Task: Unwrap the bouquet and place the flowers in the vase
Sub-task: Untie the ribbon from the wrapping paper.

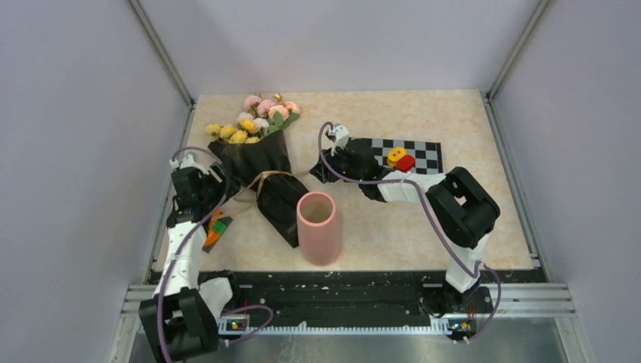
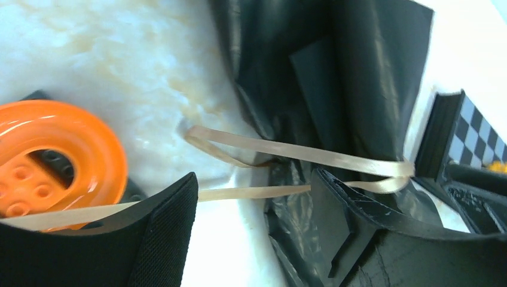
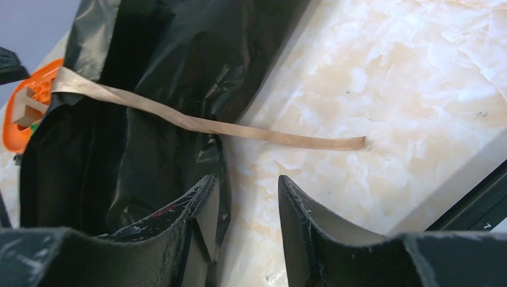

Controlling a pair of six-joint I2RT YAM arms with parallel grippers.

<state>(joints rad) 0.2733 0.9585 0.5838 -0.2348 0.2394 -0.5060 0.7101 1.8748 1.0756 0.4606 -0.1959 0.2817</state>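
On the table point(image 1: 453, 219), left of centre: the bouquet point(image 1: 264, 170), lying flat, flowers point(image 1: 257, 121) toward the far edge, wrapped end just beside the vase point(image 1: 319, 227). Vase upright near the front edge, about mid-table. At the bouquet's left side, the left gripper point(image 2: 254, 179); at its right, the right gripper point(image 3: 246, 182). Left of the wrapped end, a toy ring point(image 1: 215, 231). Further right, a flat board point(image 1: 427, 159) with two small blocks point(image 1: 401, 159) on it.

Bare tabletop point(image 1: 453, 121) open along the back and front right, pink vase point(image 1: 318, 227) upright just beside the wrapped foot of the bouquet point(image 1: 264, 170) (a tight squeeze), tan ribbon point(image 3: 209, 124) trailing loose, orange ring point(image 2: 89, 143) crowding the left edge, checkerboard mat point(image 1: 427, 155) with blocks point(image 1: 401, 159) mid-right.
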